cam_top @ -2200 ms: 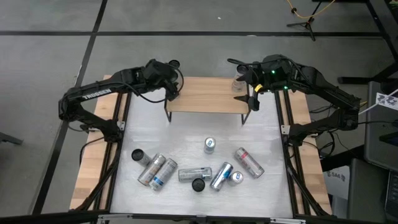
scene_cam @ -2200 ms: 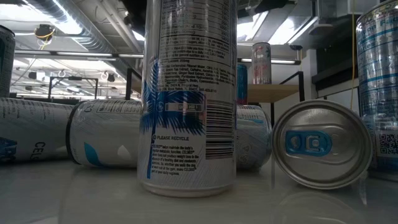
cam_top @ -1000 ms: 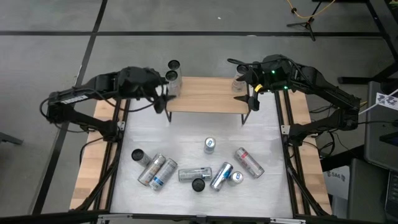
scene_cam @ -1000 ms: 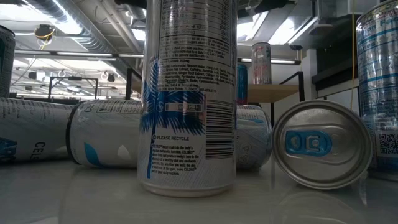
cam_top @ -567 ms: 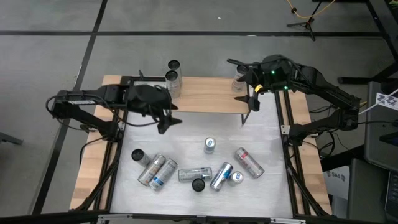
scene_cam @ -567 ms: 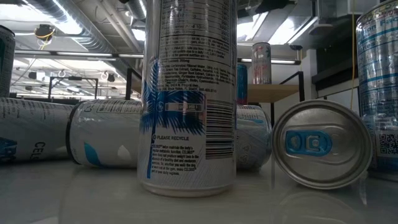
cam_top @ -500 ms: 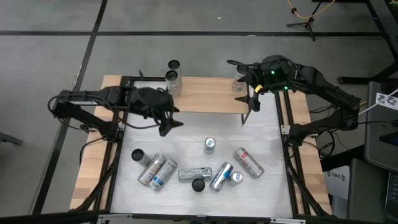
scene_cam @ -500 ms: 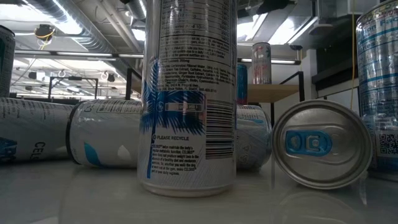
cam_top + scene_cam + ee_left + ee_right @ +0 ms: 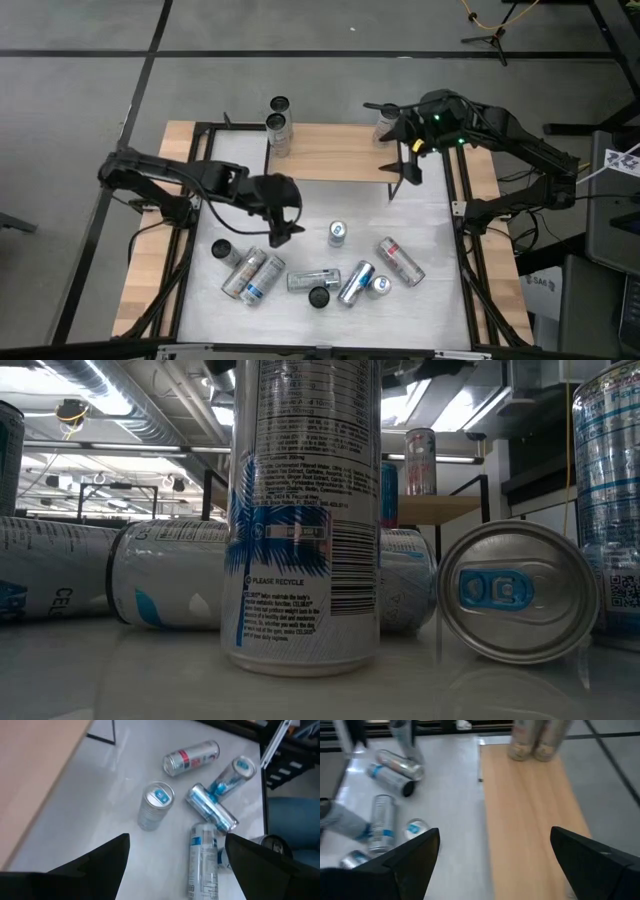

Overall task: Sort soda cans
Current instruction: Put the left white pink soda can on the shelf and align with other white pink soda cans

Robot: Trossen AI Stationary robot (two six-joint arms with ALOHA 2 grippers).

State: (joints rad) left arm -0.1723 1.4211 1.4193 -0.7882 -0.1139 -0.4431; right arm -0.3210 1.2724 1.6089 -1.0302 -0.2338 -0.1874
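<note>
Several silver soda cans lie or stand on the white table's near half. One upright can stands on its base and also shows in the left wrist view. A red-marked can lies on its side to its right. Two cans stand at the left end of a wooden shelf, and one can stands at its right end. My left gripper is open and empty, just left of the upright can. My right gripper is open and empty over the shelf's right end.
The shelf stands on thin black legs across the table's far half. In the low view an upright can and an end-on lying can fill the foreground. Bare table lies between the shelf and the cans.
My left gripper has gone from beside the shelf's left end toward the table's near edge and right, and down to the table's middle beside the upright can. It stays open and empty. The two cans stay on the shelf's left end.
</note>
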